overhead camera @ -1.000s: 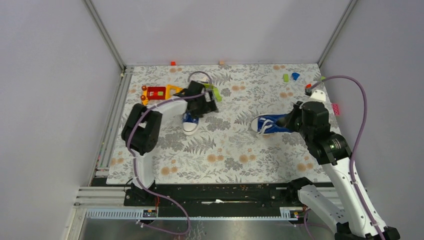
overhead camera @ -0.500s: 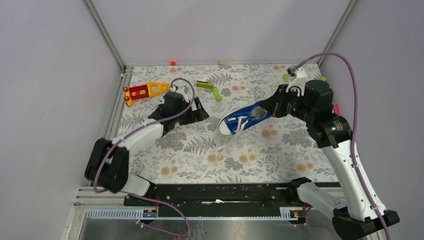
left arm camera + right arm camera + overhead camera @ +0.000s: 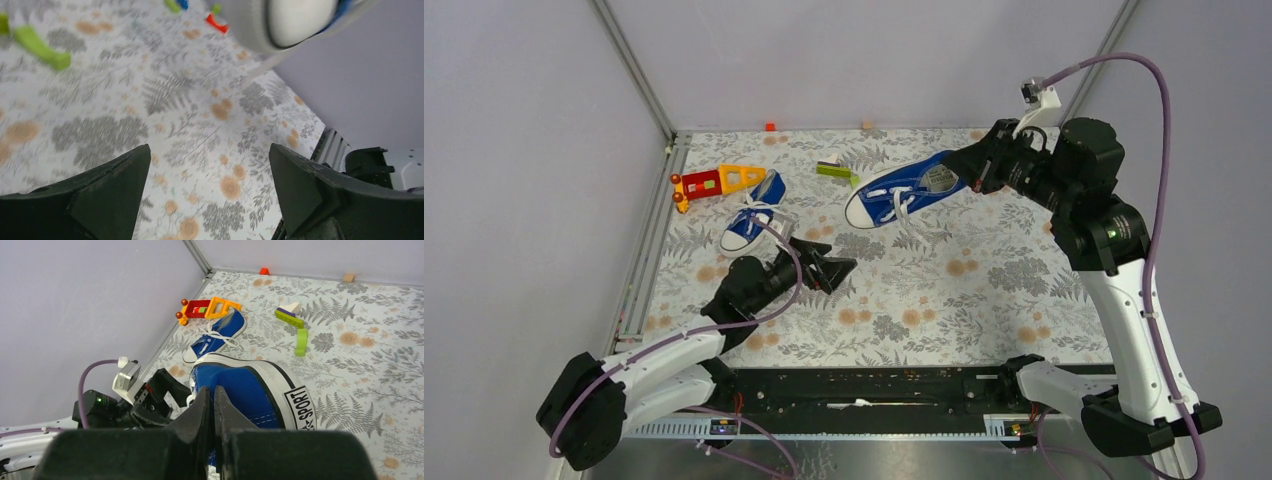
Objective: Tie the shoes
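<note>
One blue shoe (image 3: 902, 192) with white laces hangs in the air, toe to the left. My right gripper (image 3: 980, 170) is shut on its heel edge. In the right wrist view the gripper (image 3: 213, 402) pinches the blue heel fabric of this shoe (image 3: 260, 390). The other shoe (image 3: 755, 216) lies on the mat by the left wall, laces loose; it also shows in the right wrist view (image 3: 218, 335). My left gripper (image 3: 834, 268) is open and well above the mat, near of that shoe. Its wrist view shows the gripper (image 3: 207, 175) with nothing between its jaws and the lifted shoe's white sole (image 3: 295, 20) above.
A red-orange-yellow toy (image 3: 718, 181) lies against the left wall behind the lying shoe. Green bricks (image 3: 835, 170) sit at the back centre, seen also in the right wrist view (image 3: 300, 342). Small blocks (image 3: 770, 127) lie along the back wall. A floral mat (image 3: 984, 300) covers the table.
My right gripper has lifted its shoe up and toward the back. My left arm has pulled back toward the near edge, leaving the other shoe on the mat by the toy.
</note>
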Tool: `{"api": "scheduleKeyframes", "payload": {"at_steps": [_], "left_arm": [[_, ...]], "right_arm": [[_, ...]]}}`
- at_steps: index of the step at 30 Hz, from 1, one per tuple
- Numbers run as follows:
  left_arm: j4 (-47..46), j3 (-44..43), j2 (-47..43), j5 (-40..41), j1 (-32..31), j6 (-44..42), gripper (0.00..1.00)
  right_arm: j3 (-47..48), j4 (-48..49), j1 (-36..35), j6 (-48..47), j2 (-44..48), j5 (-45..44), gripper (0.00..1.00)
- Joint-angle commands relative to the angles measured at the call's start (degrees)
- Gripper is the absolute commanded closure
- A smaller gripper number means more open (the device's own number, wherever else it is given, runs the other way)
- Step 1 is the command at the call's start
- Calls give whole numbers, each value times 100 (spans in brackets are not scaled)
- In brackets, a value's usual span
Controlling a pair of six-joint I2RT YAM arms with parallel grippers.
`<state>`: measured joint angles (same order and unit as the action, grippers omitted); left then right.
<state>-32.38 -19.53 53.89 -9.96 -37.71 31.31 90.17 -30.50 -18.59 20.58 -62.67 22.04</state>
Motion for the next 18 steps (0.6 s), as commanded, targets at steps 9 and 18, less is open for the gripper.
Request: {"api": "scheduleKeyframes", "payload": {"at_steps": [9, 18], "left_arm": [[-2510, -402, 968, 667, -1055, -979, 7], [-4051, -779, 2439, 1141, -1629, -1314, 10]], "right_arm": [[577, 836, -65, 536, -242, 295, 100], [589, 1041, -83, 814, -264, 283, 100]]}}
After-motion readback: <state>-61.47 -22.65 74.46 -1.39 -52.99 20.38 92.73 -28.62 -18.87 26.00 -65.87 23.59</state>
